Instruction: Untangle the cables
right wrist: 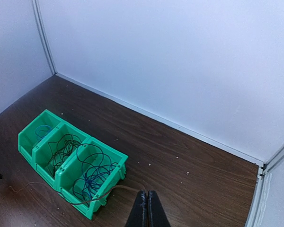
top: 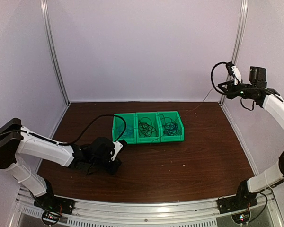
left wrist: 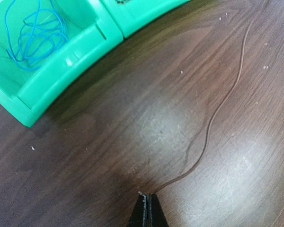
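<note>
A thin brown wire [left wrist: 203, 152] runs from the shut tips of my left gripper [left wrist: 149, 196] across the table. It passes along the front of the green bin [right wrist: 121, 173] and rises to my right gripper [right wrist: 146, 194], whose jaws are shut on it. In the top view my left gripper [top: 117, 149] is low on the table by the bin's [top: 149, 140] left front corner. My right gripper [top: 227, 86] is raised high at the right. The left compartment holds a blue cable [left wrist: 35, 38], the middle a black cable [right wrist: 61, 149], the right a dark cable [right wrist: 92, 177].
The three-compartment bin stands in the middle of the brown table. Pale walls and metal posts close in the back and sides. The left arm's thick black cable [top: 92, 122] arches over the table left of the bin.
</note>
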Action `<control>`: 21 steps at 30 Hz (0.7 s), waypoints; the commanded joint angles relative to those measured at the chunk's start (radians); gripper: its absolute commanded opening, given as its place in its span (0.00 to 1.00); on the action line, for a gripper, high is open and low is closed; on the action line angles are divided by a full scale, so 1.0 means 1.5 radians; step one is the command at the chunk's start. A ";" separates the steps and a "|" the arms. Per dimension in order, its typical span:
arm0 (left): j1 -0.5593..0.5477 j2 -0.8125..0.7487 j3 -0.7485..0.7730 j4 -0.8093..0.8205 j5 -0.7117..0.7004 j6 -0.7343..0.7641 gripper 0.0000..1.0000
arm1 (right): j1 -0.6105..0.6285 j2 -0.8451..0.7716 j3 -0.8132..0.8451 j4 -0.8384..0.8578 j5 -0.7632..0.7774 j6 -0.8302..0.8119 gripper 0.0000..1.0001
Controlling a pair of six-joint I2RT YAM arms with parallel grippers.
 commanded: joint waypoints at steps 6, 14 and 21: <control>0.029 -0.016 0.242 -0.002 -0.037 0.056 0.00 | 0.223 0.082 0.023 0.067 0.070 -0.009 0.00; 0.082 0.055 0.471 -0.027 -0.020 0.110 0.00 | 0.337 0.208 0.129 0.077 0.081 -0.008 0.00; 0.109 0.088 0.560 -0.053 -0.024 0.110 0.00 | 0.398 0.315 0.226 0.054 0.096 -0.003 0.00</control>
